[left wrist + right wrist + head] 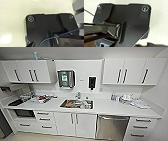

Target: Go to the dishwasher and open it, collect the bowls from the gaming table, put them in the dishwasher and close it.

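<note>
The dishwasher (111,127) is under the white counter, right of the sink, its brushed steel door closed and a bar handle (113,118) running along the top. It stands ahead of me and a little to the right in the head view. The bowls and the gaming table are out of view. Both wrist views look down past my own dark plate at a pale floor.
A kitchenette runs along the wall: white counter (105,108), a sink (76,104) holding dishes, a microwave (23,113) low on the left, drawers (142,127) right of the dishwasher, wall cabinets (130,71) above. Clutter lies on the counter at both ends. Pale floor (30,136) lies in front.
</note>
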Motion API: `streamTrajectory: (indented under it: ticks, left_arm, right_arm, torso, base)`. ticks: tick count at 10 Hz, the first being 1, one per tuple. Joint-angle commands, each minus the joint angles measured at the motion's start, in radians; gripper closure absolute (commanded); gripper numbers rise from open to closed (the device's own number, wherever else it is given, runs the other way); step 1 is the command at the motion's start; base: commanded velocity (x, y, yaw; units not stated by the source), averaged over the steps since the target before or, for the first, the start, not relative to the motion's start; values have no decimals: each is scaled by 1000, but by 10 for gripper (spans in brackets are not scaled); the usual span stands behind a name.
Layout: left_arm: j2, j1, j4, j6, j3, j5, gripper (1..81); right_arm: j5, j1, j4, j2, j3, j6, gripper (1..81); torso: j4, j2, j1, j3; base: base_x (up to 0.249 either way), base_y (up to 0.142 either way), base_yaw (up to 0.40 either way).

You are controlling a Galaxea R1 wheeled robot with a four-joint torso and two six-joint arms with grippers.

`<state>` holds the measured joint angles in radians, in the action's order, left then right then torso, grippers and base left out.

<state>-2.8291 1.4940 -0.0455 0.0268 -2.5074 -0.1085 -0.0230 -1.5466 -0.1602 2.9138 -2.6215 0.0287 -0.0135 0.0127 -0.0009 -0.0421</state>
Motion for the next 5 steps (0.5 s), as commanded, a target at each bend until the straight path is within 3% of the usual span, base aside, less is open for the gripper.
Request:
streamTrajectory:
  ticks: [1,5]
  left_arm:
    - [11,-45,-2,5,2,46,10]
    - [9,-44,-2,5,2,46,10]
  right_arm:
    - [52,38,11,-3,6,0,10]
    - [52,38,10,-3,6,0,10]
  torso:
    - [0,0,1,0]
    - [0,0,1,0]
  base:
    - [101,0,0]
    - [100,0,0]
